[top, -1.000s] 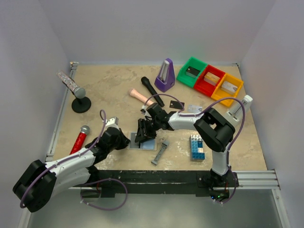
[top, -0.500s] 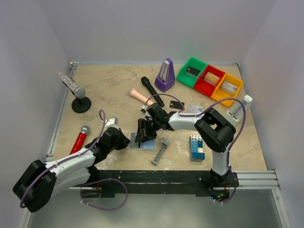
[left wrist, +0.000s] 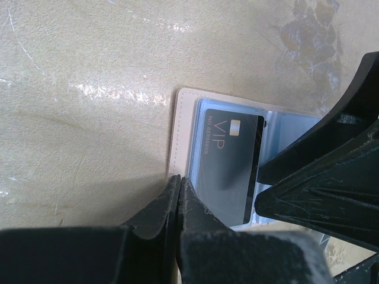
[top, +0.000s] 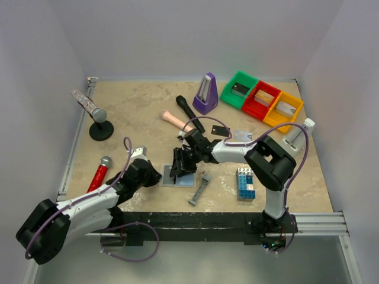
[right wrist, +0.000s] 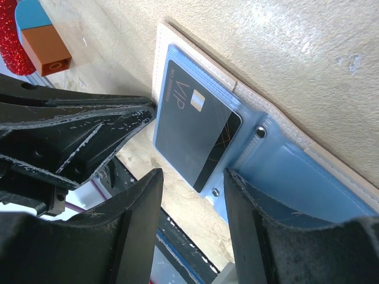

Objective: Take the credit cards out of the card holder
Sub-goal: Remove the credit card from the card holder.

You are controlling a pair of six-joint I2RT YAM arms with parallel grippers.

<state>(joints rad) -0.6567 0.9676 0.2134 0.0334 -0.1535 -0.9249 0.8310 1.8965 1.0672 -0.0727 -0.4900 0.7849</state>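
My left gripper [left wrist: 179,180] has its jaws together, and their tips press on the pale edging of the card holder [left wrist: 177,136] to pin it down. My right gripper [right wrist: 192,177] has its jaws apart. They straddle the short end of the black VIP card [right wrist: 198,133], and as far as I can see they grip nothing.

The job now, I judge, is to draw that card out of its sleeve. I should keep the pinning weight on the edging so the holder cannot slide. Then I should lower my right fingers [right wrist: 142,201] onto the card's free end only, clear of the blue plastic, and pull flat along the pocket rather than upward.

The holder lies open near the table's near edge, a little left of the middle. It is light blue with a cream border and two snap studs by the fold, and the glossy dark card fills one panel. A loose black card [top: 220,130] and a loose grey card [top: 243,135] lie further back.
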